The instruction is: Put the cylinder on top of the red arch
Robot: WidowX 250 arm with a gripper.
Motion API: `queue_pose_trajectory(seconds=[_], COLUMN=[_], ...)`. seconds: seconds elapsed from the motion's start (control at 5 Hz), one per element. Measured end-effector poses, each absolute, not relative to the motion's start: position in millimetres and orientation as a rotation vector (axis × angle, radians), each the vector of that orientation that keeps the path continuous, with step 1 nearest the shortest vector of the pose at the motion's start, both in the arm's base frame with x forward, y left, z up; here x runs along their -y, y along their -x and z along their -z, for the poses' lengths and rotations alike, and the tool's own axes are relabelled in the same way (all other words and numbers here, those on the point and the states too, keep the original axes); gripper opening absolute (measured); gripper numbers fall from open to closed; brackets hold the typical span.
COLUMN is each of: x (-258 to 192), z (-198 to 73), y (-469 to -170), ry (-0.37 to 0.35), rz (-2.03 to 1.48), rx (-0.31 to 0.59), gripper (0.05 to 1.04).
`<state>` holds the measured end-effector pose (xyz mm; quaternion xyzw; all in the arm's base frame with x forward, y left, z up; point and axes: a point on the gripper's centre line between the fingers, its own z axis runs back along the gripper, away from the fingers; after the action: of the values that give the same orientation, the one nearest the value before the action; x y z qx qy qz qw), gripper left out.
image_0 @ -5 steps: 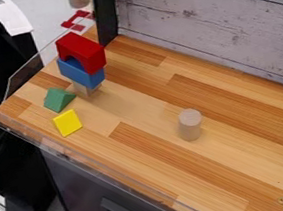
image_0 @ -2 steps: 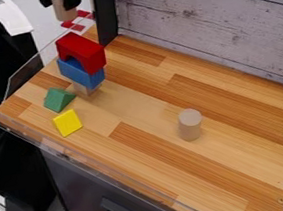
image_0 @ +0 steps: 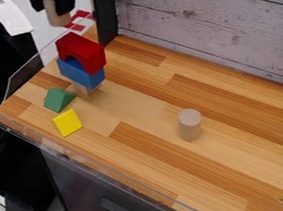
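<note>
At the top edge, left of centre, my black gripper (image_0: 55, 6) hangs, shut on a pale wooden cylinder (image_0: 58, 15) that pokes out below the fingers. The red arch (image_0: 82, 52) lies below and slightly right of it in the view, resting on a blue arch (image_0: 81, 73). A small wooden block (image_0: 87, 90) supports the blue arch. Between the held cylinder and the red arch a gap shows. A second wooden cylinder (image_0: 190, 124) stands upright right of the table's middle.
A green triangular block (image_0: 58, 99) and a yellow block (image_0: 67, 123) lie in front of the stack. Clear plastic walls edge the wooden table (image_0: 143, 97). A black post (image_0: 105, 9) rises behind the stack, beside a whitewashed plank wall (image_0: 220, 29).
The gripper has come lower and a little to the left in the view, carrying the cylinder with it. The stack and the loose blocks have stayed put.
</note>
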<state>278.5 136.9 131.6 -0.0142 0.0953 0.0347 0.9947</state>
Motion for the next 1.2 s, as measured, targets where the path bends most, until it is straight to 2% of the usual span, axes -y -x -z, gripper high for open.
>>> queue_pose_trajectory(seconds=[0.2,0.8,1.0,1.2], x=[-130,-111,-106,-106], z=[-118,-112,-111,-111], y=[-269,-269,-274,-275], ry=[0.052,0.057,0.041,0.048], rz=[-0.025,0.032,0.024,-0.03], rx=[-0.231,-0.232,-0.217,-0.204], gripper=[0.523,0.523,0.592,0.894])
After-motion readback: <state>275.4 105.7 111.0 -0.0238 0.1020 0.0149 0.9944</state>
